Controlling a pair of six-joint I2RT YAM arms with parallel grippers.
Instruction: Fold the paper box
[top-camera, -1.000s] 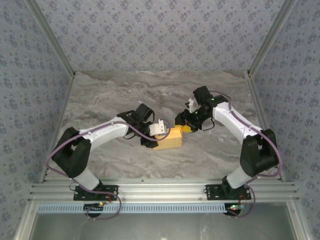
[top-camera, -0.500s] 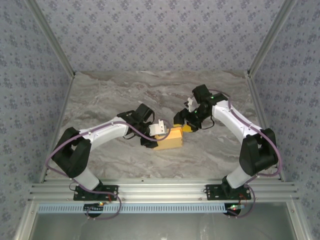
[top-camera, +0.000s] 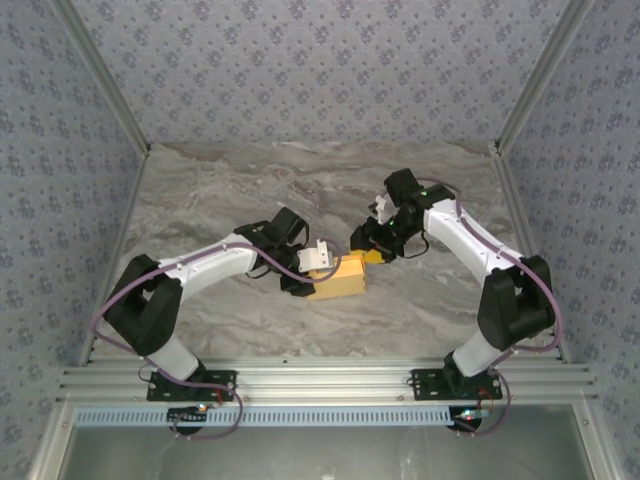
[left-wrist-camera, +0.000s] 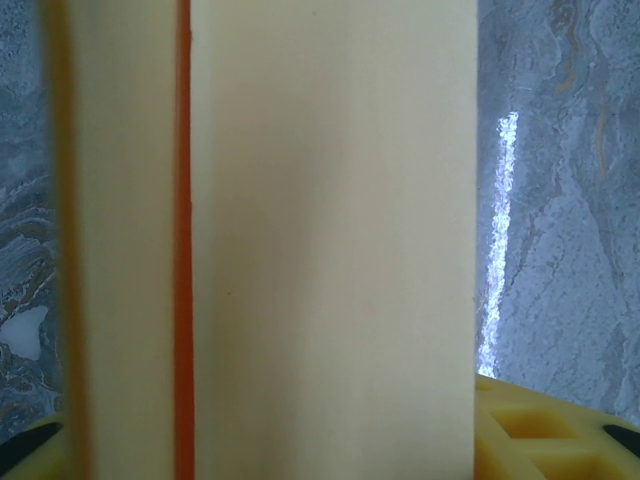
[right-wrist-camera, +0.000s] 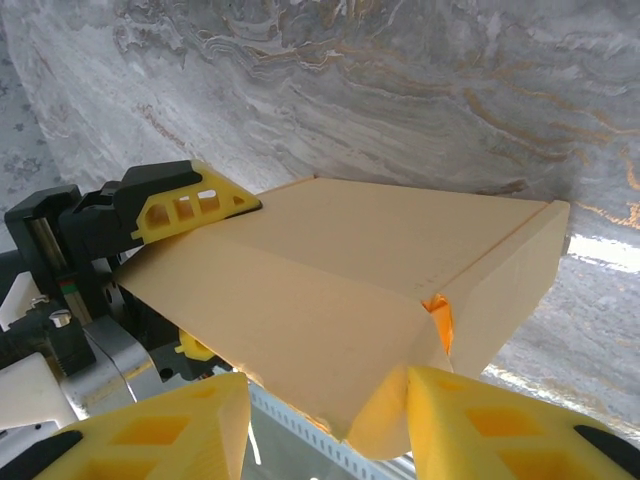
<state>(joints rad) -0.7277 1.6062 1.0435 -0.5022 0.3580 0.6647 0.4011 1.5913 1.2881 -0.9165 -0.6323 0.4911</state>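
Jutting from left claw (top-camera: 322, 266) into right claw (top-camera: 371, 257), paper box (top-camera: 342, 282)

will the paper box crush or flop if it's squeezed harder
Probably crushable: the paper box is thin hollow cardboard, its end flap bowed. Likely light for its size. Flat faces suggest it won't roll.

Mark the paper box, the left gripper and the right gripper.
paper box (top-camera: 342, 280), top external view, on its top panel.
left gripper (top-camera: 321, 269), top external view, between its fingertips at the box.
right gripper (top-camera: 371, 257), top external view, between its fingertips at the box's corner.
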